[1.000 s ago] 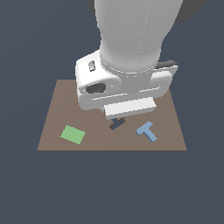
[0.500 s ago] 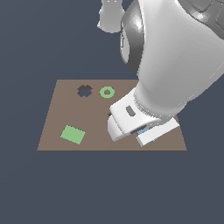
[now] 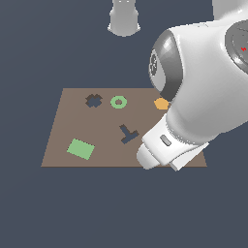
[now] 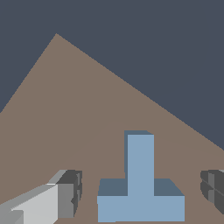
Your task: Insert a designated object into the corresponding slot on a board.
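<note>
In the wrist view the designated object (image 4: 140, 192), a light-blue T-shaped block, lies flat on the brown board (image 4: 78, 122). My gripper (image 4: 140, 190) is open around it, one dark finger pad (image 4: 70, 192) on each side and a small gap to the block on both. In the exterior view the arm's white hand (image 3: 164, 147) hangs over the board's near corner on the exterior view's right and hides both block and fingers. The slot (image 3: 128, 133), a dark T-shaped cutout, shows near the middle of the board (image 3: 63, 145).
Toward the board's far edge are a dark cross-shaped cutout (image 3: 93, 100), a green ring (image 3: 118, 102) and an orange pentagon (image 3: 161, 103). A green square tile (image 3: 80, 148) lies near the front corner on the exterior view's left. The arm's bulk looms over the board's right side.
The arm has swung toward the exterior view's right and lowered over the blue T, covering it. The T-shaped slot, cross cutout and ring have come into view.
</note>
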Robot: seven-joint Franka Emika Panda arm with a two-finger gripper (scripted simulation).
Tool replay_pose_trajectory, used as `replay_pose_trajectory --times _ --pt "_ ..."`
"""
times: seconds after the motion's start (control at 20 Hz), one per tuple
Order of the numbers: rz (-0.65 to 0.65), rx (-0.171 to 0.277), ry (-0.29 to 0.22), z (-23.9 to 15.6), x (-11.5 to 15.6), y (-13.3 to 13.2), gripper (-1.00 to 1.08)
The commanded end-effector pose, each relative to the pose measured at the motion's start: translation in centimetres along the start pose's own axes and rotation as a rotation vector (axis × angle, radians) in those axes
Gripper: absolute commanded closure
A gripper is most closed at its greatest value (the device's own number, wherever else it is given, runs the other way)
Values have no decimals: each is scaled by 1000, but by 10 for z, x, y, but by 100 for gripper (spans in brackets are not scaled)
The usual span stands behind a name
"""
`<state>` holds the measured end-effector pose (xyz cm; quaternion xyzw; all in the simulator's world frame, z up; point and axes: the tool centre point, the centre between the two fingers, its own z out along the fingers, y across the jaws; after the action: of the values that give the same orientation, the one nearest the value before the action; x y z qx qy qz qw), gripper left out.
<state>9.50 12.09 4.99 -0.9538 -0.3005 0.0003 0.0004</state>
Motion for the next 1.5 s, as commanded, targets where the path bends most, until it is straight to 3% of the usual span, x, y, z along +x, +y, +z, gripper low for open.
replay_pose_trajectory --times 0.0,0.85,0.9,1.45 --pt "-13 -1 0 2 3 -2 -92" --pt "-4 -1 0 20 1 0 -92" --pt "-4 -1 0 20 1 0 108" --pt "-4 -1 0 20 0 0 108"
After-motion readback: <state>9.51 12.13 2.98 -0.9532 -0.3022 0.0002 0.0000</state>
